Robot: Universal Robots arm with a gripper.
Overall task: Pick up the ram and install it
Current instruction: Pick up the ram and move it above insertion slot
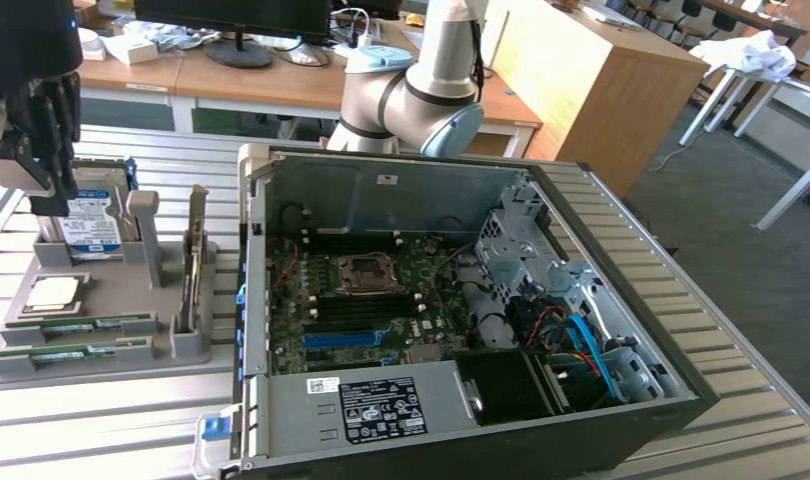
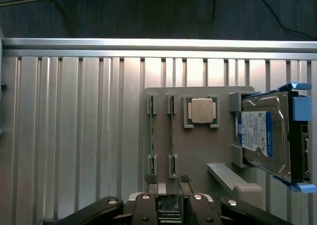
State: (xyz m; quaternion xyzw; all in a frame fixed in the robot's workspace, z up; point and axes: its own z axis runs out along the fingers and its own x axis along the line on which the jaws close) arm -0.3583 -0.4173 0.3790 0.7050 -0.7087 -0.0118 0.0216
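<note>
- The gripper (image 1: 34, 150) hangs above the grey tray (image 1: 98, 372) at the exterior view's left, well apart from the open computer case (image 1: 378, 195).
- In the wrist view the gripper (image 2: 166, 179) has its two fingertips (image 2: 148, 178) standing apart with nothing between them; it holds nothing.
- The ram stick (image 2: 172, 136) lies on edge in its slot of the tray (image 2: 198, 155), just beside the square processor (image 2: 201, 111). A second ram stick (image 2: 151, 136) lies in the next slot, parallel to the first.
- In the exterior view the ram stick (image 1: 74, 325) and the second ram stick (image 1: 69, 350) sit at the near end of the tray, in front of the processor (image 1: 54, 292) and the hard drive (image 1: 92, 225).
- The gripper's fingertips are over the end of the tray where the two sticks lie, touching neither; which stick it is lined up with cannot be told.
- The motherboard (image 1: 365, 300) inside the case lies exposed. Its long memory slots look unfilled, though that is hard to make out.
- Judged from this, the task is at its very beginning: no stick lifted, nothing carried, nothing installed. Both the pick-up and the fitting are not yet done.
</note>
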